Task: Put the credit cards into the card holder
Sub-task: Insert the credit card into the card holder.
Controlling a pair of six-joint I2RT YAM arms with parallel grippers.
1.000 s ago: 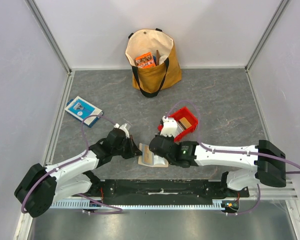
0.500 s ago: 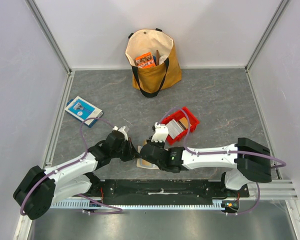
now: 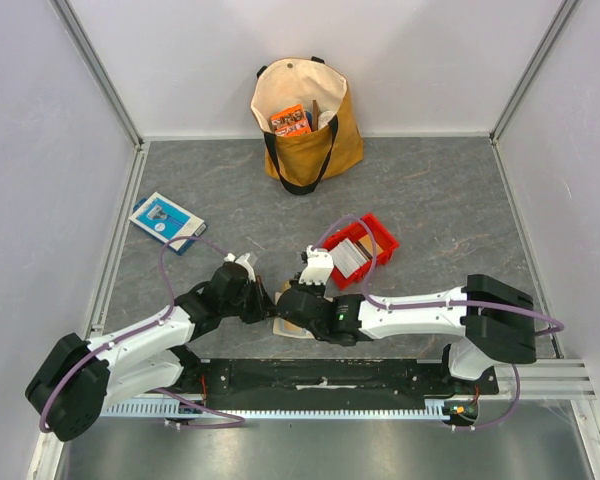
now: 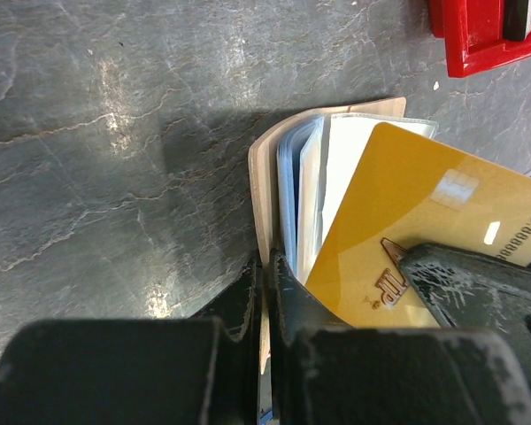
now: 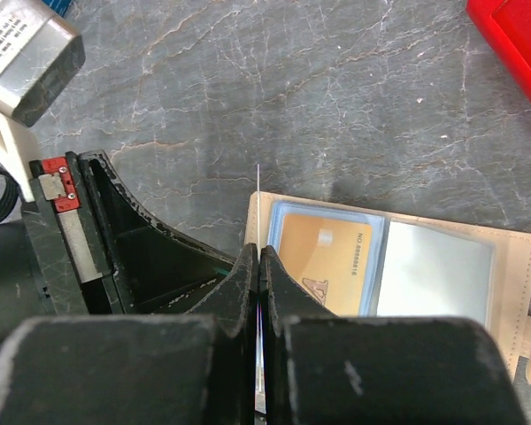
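The beige card holder (image 5: 513, 257) lies open near the table's front edge (image 3: 292, 328). My left gripper (image 4: 270, 266) is shut on its raised left cover (image 4: 261, 186), which fans the clear sleeves. One gold credit card (image 5: 323, 257) sits in a sleeve, beside an empty sleeve (image 5: 434, 270). My right gripper (image 5: 259, 257) is shut on another gold credit card (image 4: 407, 221), held on edge over the holder's left side (image 5: 258, 190). In the top view the left gripper (image 3: 263, 300) and the right gripper (image 3: 283, 312) almost touch. More credit cards (image 3: 348, 255) stand in the red tray (image 3: 382, 240).
A tan tote bag (image 3: 310, 140) with an orange packet inside stands at the back wall. A blue-and-white flat box (image 3: 166, 221) lies at the left. The red tray (image 4: 487, 53) is close behind the holder, to its right. Walls enclose the table on three sides.
My right gripper has moved left and nearer, from beside the red tray to over the card holder, carrying the card. The left arm has barely moved.
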